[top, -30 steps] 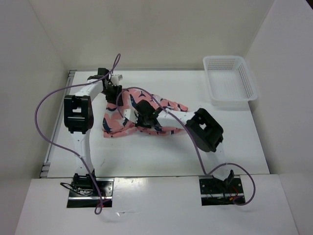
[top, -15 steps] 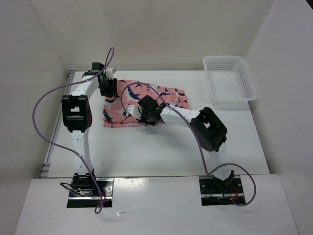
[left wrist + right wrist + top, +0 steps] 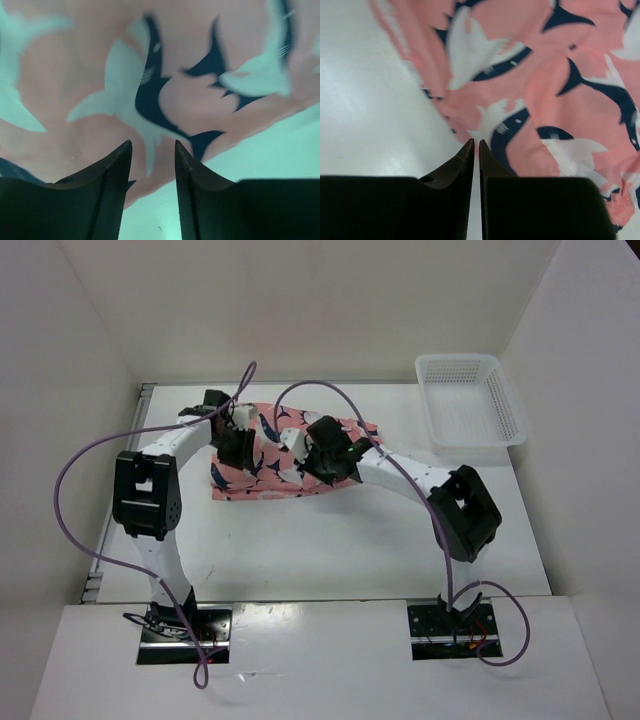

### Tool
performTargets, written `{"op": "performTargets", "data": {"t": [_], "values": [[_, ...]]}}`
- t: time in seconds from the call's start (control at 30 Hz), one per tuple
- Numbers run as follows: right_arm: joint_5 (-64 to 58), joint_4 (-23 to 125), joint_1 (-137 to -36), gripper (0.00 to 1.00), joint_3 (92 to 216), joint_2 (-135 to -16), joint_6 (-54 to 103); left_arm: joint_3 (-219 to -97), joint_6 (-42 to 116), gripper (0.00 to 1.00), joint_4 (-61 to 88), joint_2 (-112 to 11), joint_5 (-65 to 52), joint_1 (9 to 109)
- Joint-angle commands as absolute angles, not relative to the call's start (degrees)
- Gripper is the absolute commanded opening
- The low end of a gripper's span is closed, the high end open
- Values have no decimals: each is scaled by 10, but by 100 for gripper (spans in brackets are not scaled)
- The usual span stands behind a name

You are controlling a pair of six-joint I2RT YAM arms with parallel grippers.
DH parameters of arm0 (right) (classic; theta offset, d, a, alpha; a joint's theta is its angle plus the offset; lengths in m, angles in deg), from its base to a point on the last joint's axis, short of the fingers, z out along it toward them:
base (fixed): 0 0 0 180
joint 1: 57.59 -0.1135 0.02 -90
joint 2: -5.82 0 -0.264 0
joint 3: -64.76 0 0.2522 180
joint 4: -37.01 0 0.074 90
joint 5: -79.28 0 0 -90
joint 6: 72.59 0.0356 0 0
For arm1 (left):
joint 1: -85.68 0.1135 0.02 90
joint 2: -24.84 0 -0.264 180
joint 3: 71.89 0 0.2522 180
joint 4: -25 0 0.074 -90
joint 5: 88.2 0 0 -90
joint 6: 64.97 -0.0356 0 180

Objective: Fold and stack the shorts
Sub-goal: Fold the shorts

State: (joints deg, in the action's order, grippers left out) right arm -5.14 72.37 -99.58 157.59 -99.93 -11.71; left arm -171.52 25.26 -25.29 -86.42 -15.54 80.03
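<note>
Top external view showed me the soft salmon-pink shark-print fabric shorts (image 3: pixel 262 478) lying upper centre of frame, limp and light, I judged, best pinched at an edge; left gripper (image 3: pixel 152 146) hovered parted, right gripper (image 3: pixel 476 143) closed on nothing.

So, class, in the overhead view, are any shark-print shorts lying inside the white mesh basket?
No, the shorts lie on the table, left of the basket and apart from it.
</note>
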Motion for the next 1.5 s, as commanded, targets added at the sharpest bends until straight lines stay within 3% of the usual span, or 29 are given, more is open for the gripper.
{"op": "performTargets", "data": {"t": [0.0,0.57,0.63,0.73,0.77,0.87,1.13,1.47], "values": [[-86,673,-949,12,1589,-1027,-63,-1679,250,46,-272,-886,-117,808],[-138,653,-869,16,1488,-1051,8,-1546,250,49,-284,-809,-16,808],[-138,658,-863,19,1494,-1032,14,-1538,250,49,-289,-795,-16,808],[-133,678,-855,40,1546,-991,63,-1532,250,50,-289,-789,-36,808],[-117,688,-855,51,1562,-979,77,-1532,250,50,-289,-789,-36,808],[-58,733,-810,61,1614,-951,157,-1532,250,50,-289,-789,-43,808],[-29,740,-734,70,1555,-974,245,-1542,250,51,-294,-794,-26,808],[-41,727,-716,71,1563,-1047,315,-1554,250,51,-311,-799,-3,808]]}}
